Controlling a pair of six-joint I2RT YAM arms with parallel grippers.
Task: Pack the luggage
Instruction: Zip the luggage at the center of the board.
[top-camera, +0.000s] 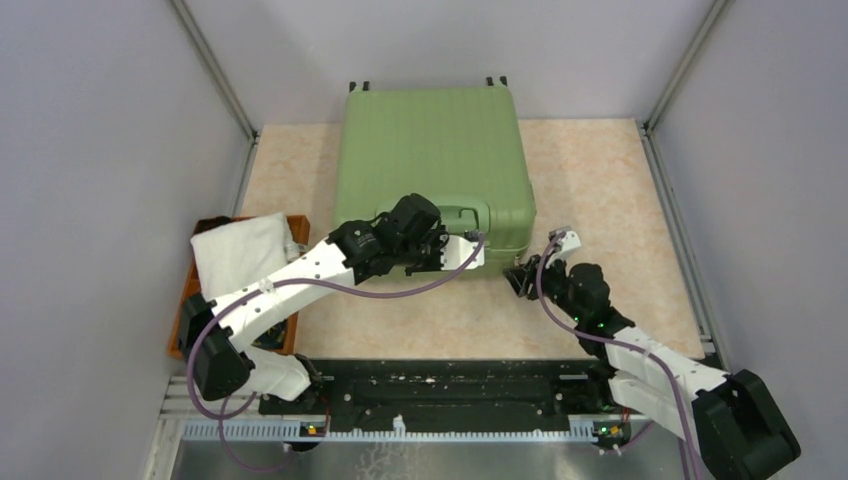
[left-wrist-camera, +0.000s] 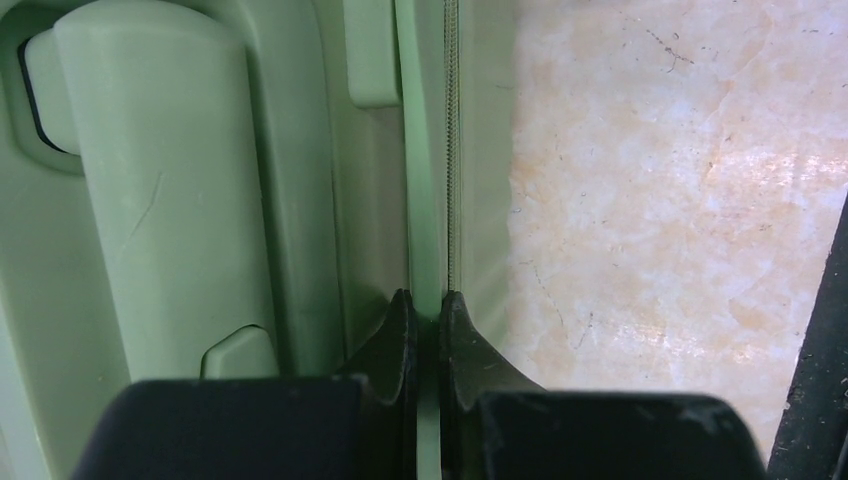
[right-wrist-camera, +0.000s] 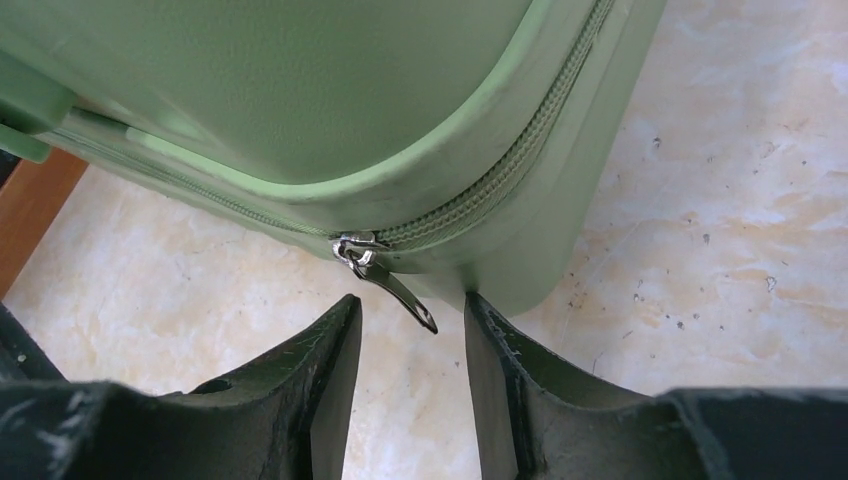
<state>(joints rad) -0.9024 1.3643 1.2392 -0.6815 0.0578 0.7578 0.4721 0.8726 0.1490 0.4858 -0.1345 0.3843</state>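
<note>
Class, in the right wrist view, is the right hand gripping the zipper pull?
No, the right hand is open and the zipper pull hangs loose in its gap.

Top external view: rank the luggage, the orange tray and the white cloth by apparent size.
1. luggage, clearly largest.
2. orange tray, judged by its outline; the cloth and the left arm hide much of it.
3. white cloth, lying in the tray.

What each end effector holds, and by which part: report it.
Left end effector pinches the luggage by its shell rim. Right end effector holds nothing; zipper pull hangs between its open jaws.
</note>
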